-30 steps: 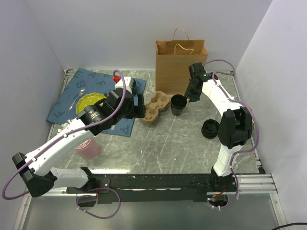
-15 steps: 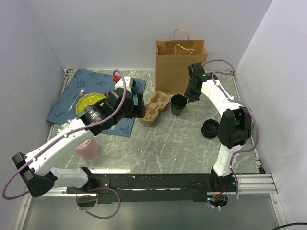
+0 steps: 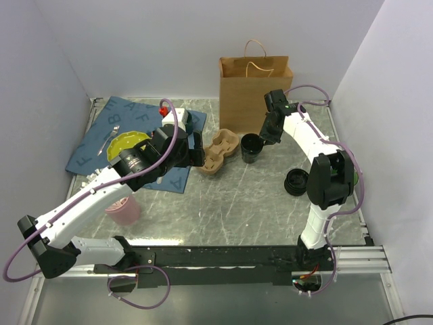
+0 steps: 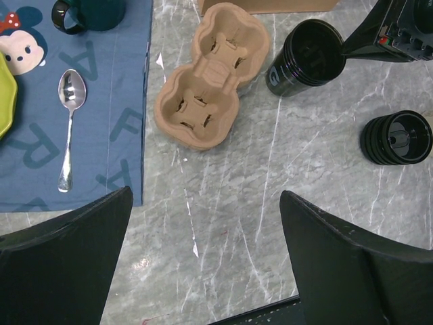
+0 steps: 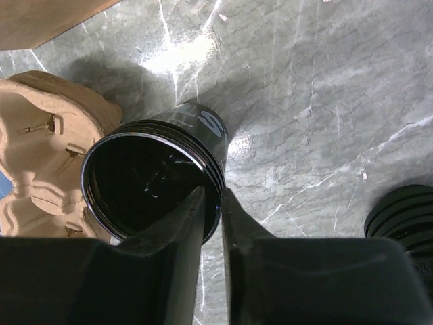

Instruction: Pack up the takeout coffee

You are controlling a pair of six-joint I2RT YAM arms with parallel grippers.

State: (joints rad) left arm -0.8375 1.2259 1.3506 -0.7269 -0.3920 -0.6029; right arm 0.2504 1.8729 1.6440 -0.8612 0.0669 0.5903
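Note:
The takeout coffee cup [image 3: 251, 147] stands open, without a lid, beside the brown cup carrier [image 3: 220, 150] in front of the paper bag [image 3: 255, 91]. My right gripper [image 3: 266, 137] is part open around the cup's rim [image 5: 152, 176], one finger inside and one outside, as the right wrist view shows [image 5: 213, 203]. A black lid [image 3: 296, 181] lies on the table to the right. My left gripper [image 3: 196, 152] is open and empty above the table, left of the carrier [image 4: 206, 84]. The cup [image 4: 304, 57] and the lid [image 4: 396, 137] also show in the left wrist view.
A blue placemat [image 3: 128, 125] at the back left holds a yellow plate [image 3: 125, 143], a spoon [image 4: 70, 128] and a dark green mug [image 4: 91, 12]. A pink cup [image 3: 124, 210] stands under the left arm near the left front.
The right wrist has shifted slightly left while closing around the cup's rim. The cup and the left arm have not visibly moved.

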